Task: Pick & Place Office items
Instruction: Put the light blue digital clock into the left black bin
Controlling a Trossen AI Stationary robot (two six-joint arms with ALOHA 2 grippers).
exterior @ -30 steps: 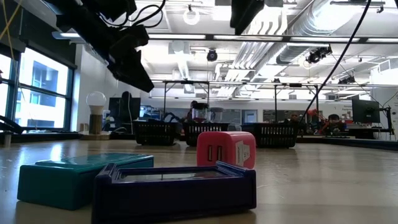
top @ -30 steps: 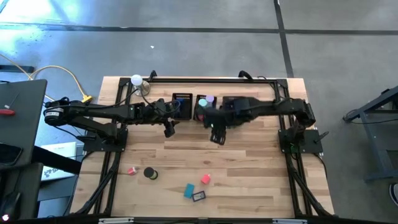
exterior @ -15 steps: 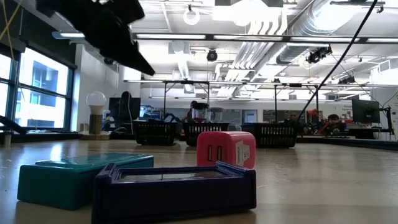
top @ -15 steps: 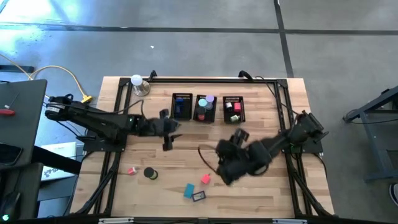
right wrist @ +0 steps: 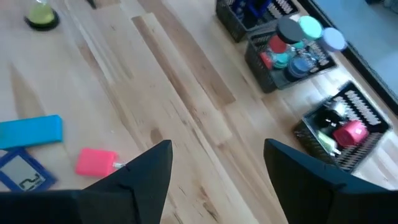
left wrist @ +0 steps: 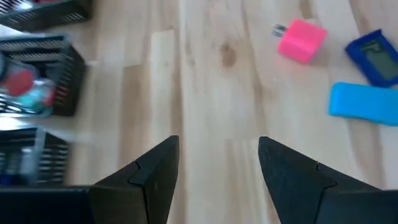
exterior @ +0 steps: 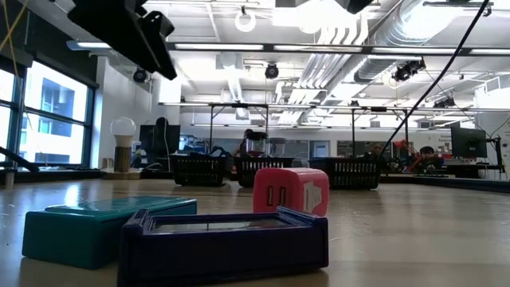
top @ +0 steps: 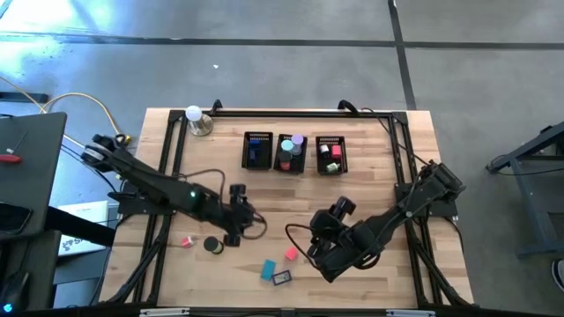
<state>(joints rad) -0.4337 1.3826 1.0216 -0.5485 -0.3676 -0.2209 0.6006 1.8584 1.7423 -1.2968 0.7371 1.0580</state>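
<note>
Over bare wood, both end effectors (left wrist: pixel 217 168) (right wrist: pixel 217 168) hover spread, pink block (top: pixel 291 254) near.

Both arms reach out well above the desk (top: pixel 370 189), angled in toward its near middle. The left arm stretches from the left side, and the left gripper (top: pixel 236 231) hangs with its two fingers (left wrist: pixel 155 171) spread apart, nothing between them. The right arm bends in from the right, and the right gripper (top: pixel 319 255) also has its fingers (right wrist: pixel 149 168) parted and empty.
</note>
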